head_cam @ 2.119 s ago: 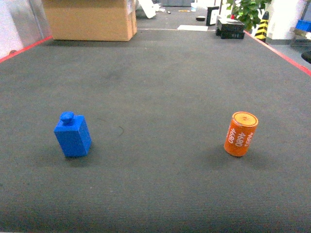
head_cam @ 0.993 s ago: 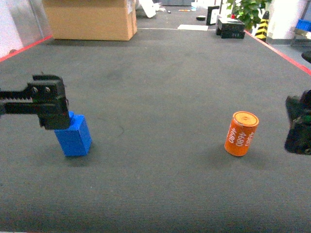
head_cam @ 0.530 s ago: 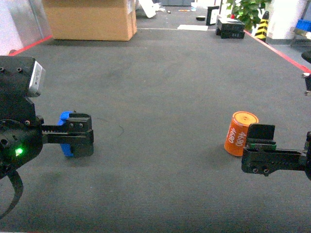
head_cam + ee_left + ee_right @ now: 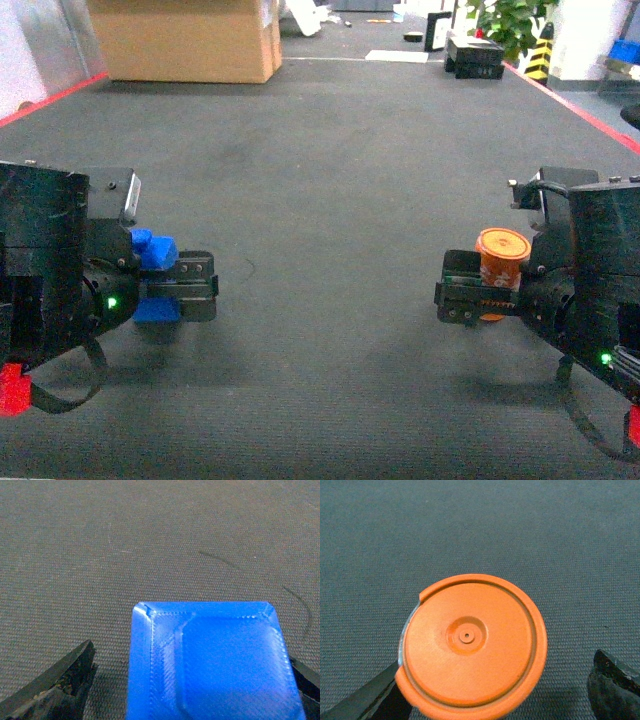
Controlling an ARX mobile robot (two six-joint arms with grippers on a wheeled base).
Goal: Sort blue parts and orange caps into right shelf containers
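Observation:
A blue part [image 4: 152,251], a block with a knob on top, stands on the dark carpet at the left. My left gripper [image 4: 185,287] straddles it. In the left wrist view the part [image 4: 215,660] fills the space between the fingers [image 4: 60,685], with a gap on the left side, so the gripper [image 4: 190,652] is open. An orange cap [image 4: 501,256] stands at the right inside my open right gripper [image 4: 468,293]. Seen from above, the cap [image 4: 470,645] sits against the left finger [image 4: 372,702] and apart from the right one; the gripper [image 4: 497,660] has not closed. The right shelf containers are not in view.
A large cardboard box [image 4: 185,40] stands at the back left. Black cases [image 4: 472,57], a plant [image 4: 510,20] and a yellow-black post [image 4: 540,50] are at the back right. Red tape lines [image 4: 590,115] edge the carpet on both sides.
Both arms came in from the sides and dropped over the objects. Each gripper now straddles its piece. The blue part and the orange cap stand where they were.

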